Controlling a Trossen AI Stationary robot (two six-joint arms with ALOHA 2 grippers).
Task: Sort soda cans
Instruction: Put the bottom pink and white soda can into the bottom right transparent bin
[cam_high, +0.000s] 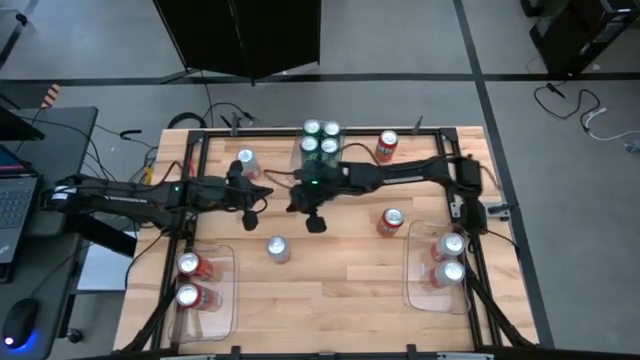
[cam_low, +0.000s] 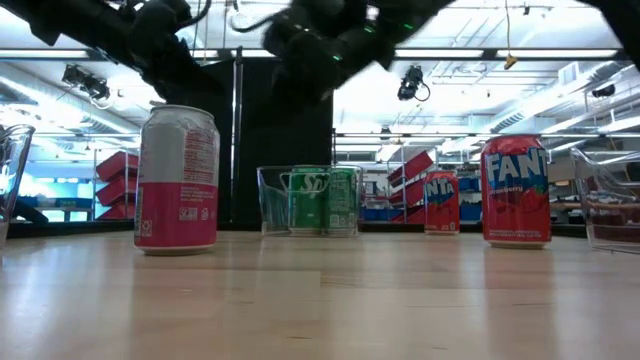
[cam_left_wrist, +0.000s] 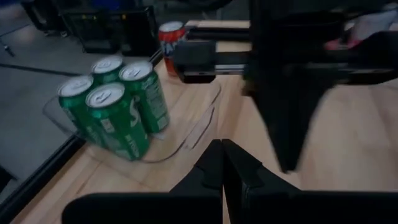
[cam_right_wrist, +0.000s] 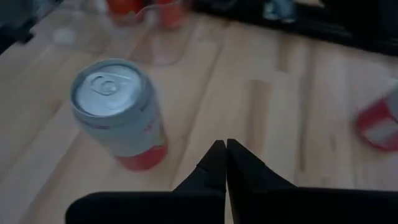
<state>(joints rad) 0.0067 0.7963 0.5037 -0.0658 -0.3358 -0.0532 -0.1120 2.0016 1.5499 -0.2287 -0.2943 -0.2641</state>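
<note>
Wooden worktop (cam_high: 330, 290) carries 3 clear trays. Back-centre tray (cam_left_wrist: 186, 134) holds 4 green cans (cam_high: 320, 141), full set. Left-front tray (cam_high: 222, 300) has 2 red cans (cam_high: 190, 280); right-front tray (cam_high: 415, 270) has 2 silver-white cans (cam_high: 449, 258).

Both arms reach over worktop middle. Right claw (cam_high: 315, 222) hangs above the wood just beside the loose silver-white can (cam_right_wrist: 118, 115), fingers pressed together, nothing held. Left claw (cam_high: 252, 212) sits near centre-left, fingers also pressed together per its wrist view, empty.

Loose cans left to sort: silver-white one mid-worktop (cam_high: 277, 249), another silver-white at back left (cam_high: 245, 162), red can right of centre (cam_high: 390, 222), red can at back right (cam_high: 386, 146). All upright. Roughly 8 of 12 placed.

Risks, judged: right claw is closed and offset from the mid can, so coming down w/o spreading first would knock the rim and tip or roll it. The 2 arms are close together at centre, so a reach across could clash. Colour mix-up also possible: silver-white cans have a pink/red lower band, could get read as red and go to the wrong tray.
</note>
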